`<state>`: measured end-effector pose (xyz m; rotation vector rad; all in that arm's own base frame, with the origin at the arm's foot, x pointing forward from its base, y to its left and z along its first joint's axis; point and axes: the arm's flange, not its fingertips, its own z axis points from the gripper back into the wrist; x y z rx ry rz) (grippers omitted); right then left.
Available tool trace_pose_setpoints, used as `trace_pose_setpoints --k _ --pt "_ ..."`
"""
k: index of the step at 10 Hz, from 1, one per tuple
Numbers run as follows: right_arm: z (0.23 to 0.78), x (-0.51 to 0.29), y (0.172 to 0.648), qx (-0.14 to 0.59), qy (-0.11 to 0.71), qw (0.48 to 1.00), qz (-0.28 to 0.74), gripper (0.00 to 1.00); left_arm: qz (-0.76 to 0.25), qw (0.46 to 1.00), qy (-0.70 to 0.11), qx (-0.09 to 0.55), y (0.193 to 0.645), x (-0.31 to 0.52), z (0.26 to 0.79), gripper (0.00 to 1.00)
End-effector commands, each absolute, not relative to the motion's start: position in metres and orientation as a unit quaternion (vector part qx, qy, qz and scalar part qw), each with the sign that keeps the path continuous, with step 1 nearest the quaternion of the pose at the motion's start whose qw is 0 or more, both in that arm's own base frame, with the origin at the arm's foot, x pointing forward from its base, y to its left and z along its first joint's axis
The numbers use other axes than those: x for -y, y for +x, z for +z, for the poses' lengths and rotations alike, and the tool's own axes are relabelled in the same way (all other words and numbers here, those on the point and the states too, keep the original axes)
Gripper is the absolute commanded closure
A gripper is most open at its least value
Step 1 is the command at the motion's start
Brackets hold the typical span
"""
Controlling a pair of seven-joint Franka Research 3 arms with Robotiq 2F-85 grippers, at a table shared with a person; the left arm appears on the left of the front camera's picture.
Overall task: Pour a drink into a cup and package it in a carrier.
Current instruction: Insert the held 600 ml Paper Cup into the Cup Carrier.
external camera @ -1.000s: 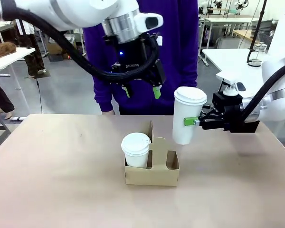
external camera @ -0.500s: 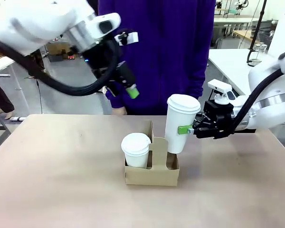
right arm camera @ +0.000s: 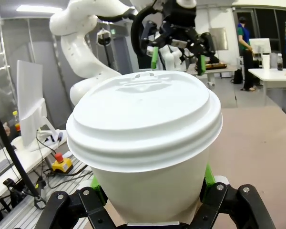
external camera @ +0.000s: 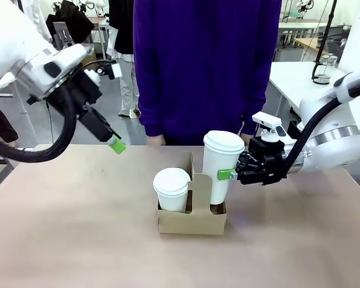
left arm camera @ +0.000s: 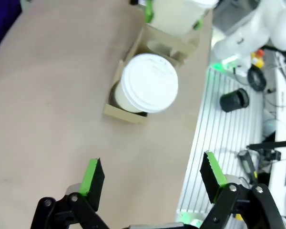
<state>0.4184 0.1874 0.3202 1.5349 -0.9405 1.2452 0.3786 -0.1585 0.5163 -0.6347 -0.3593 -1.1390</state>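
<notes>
My right gripper (external camera: 226,174) is shut on the tall white cup (external camera: 221,167), which wears a white lid and stands upright with its base inside the right slot of the brown cardboard carrier (external camera: 192,221). In the right wrist view the cup (right arm camera: 144,143) sits between my right gripper's fingers (right arm camera: 150,202). My left gripper (external camera: 113,143) hangs open over the table's far left, well apart from the carrier. In the left wrist view it (left arm camera: 152,176) is open with nothing in it, and the carrier (left arm camera: 118,106) lies ahead. The lid hides the drink.
A shorter white lidded cup (external camera: 171,188) fills the carrier's left slot. A person in a purple top (external camera: 204,66) stands at the table's far edge. A glass pot (external camera: 324,65) stands on a white table at the back right. Bare tan tabletop (external camera: 72,228) surrounds the carrier.
My left gripper has swung from above the carrier away to the left and lower. My right gripper has moved left and down, setting the tall cup into the carrier's right slot.
</notes>
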Motion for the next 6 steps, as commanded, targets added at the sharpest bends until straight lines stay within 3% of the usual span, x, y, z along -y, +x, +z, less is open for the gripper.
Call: trace_pose_setpoints --k 1,2,6 --pt "0.311 -0.190 0.431 0.383 0.626 0.442 0.516 0.16 -0.546 0.750 -0.331 0.174 0.372 0.141 0.498 0.00" --pt "0.306 -0.188 0.434 0.381 0.629 0.437 0.518 0.16 -0.521 0.781 -0.319 0.132 0.371 0.135 0.484 0.00" --pt "0.286 -0.182 0.440 0.375 0.624 0.425 0.538 0.16 -0.526 0.761 -0.338 0.175 0.346 0.113 0.460 0.00"
